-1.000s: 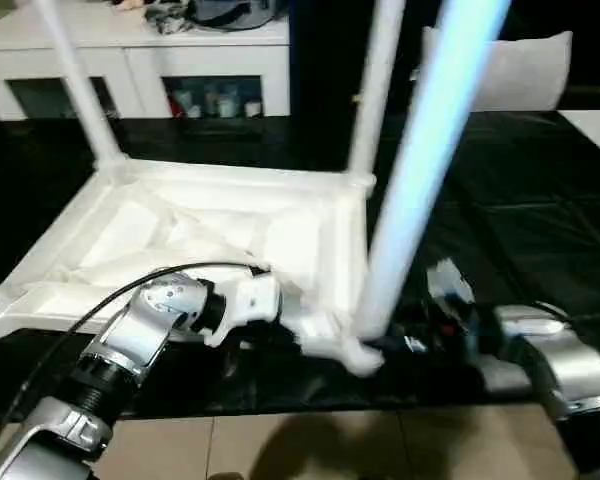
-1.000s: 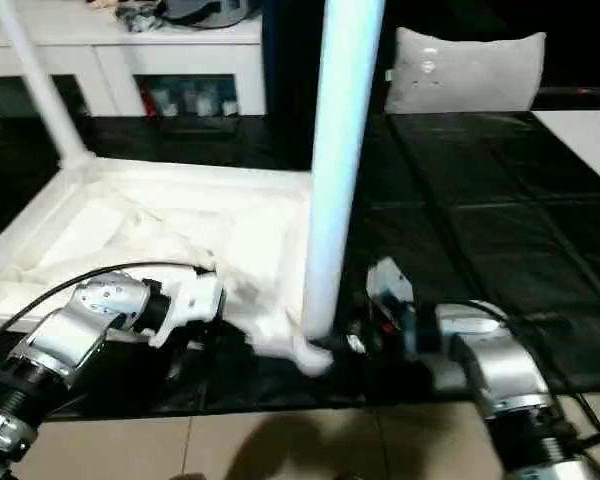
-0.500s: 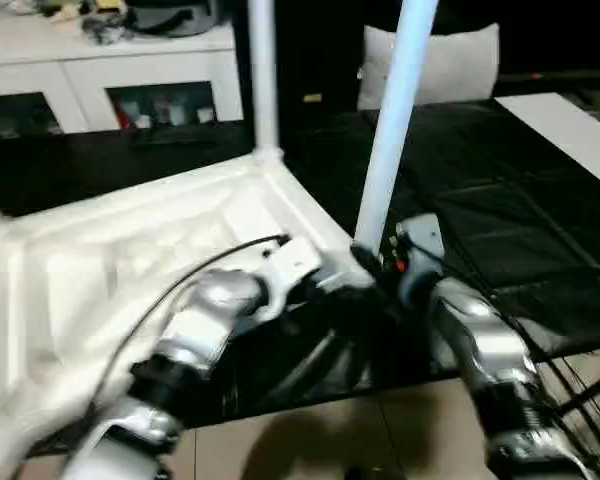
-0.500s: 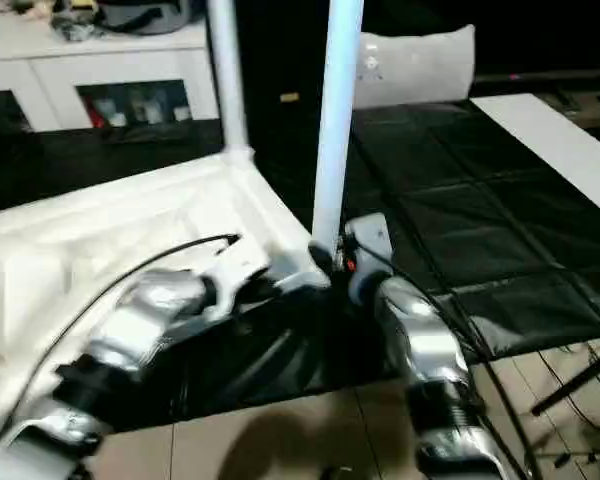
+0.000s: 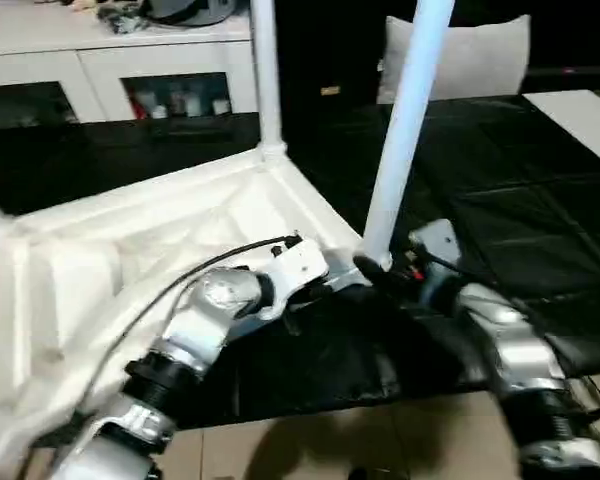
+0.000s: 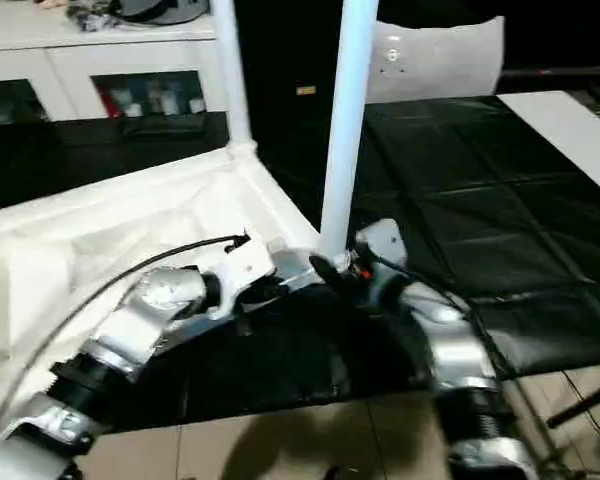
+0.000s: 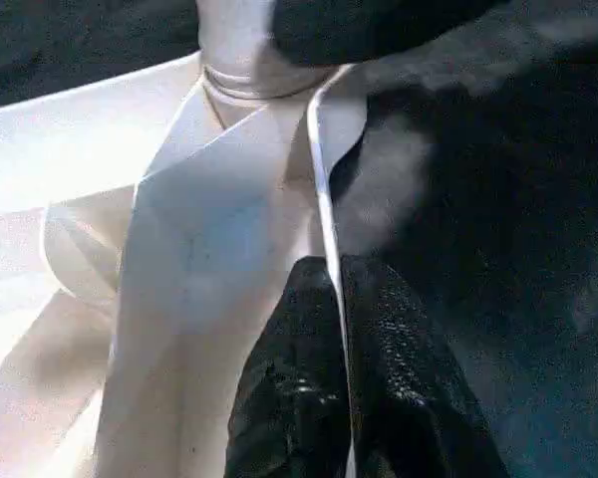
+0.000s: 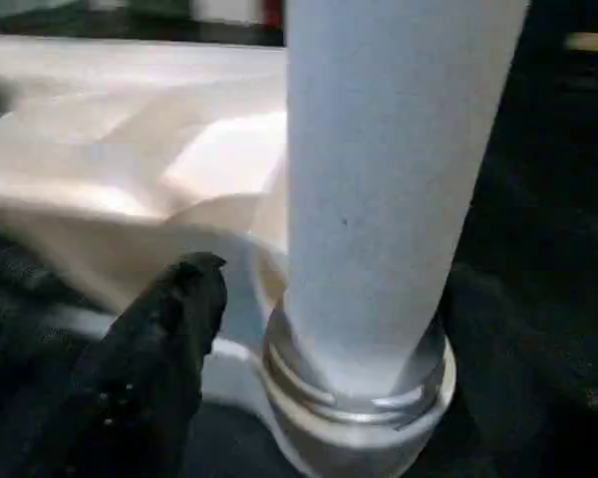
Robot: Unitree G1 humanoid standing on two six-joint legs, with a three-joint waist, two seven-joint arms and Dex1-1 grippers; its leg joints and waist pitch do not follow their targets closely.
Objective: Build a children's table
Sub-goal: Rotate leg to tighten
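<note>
At the near edge of the black-covered table (image 5: 540,230), the children's table (image 5: 130,250) lies upside down, ribbed underside up, one corner turned toward the robot. That near corner is what the next move depends on: the near leg (image 5: 400,140) stands in its socket (image 8: 354,393), long axis upright, just ahead of the right gripper (image 6: 332,272) and touching distance from it. One black finger (image 8: 149,339) of that gripper shows beside the socket ring, apart from the leg; how wide the jaws stand I cannot tell. The right forearm reaches in low from the near right, gripper pointing at the leg's base.

The left gripper (image 7: 339,378) comes in from the near left, forearm sloped forward along the tabletop's near side. Its fingers are pinched nearly together on the thin rim (image 7: 324,199) of the top, a little short of the same corner socket. So the right arm is nearer the leg, and the left steadies the top.

Farther back, a second leg (image 5: 266,70) stands upright at the next corner. Beyond the table's far edge is a white cabinet (image 5: 110,60).
</note>
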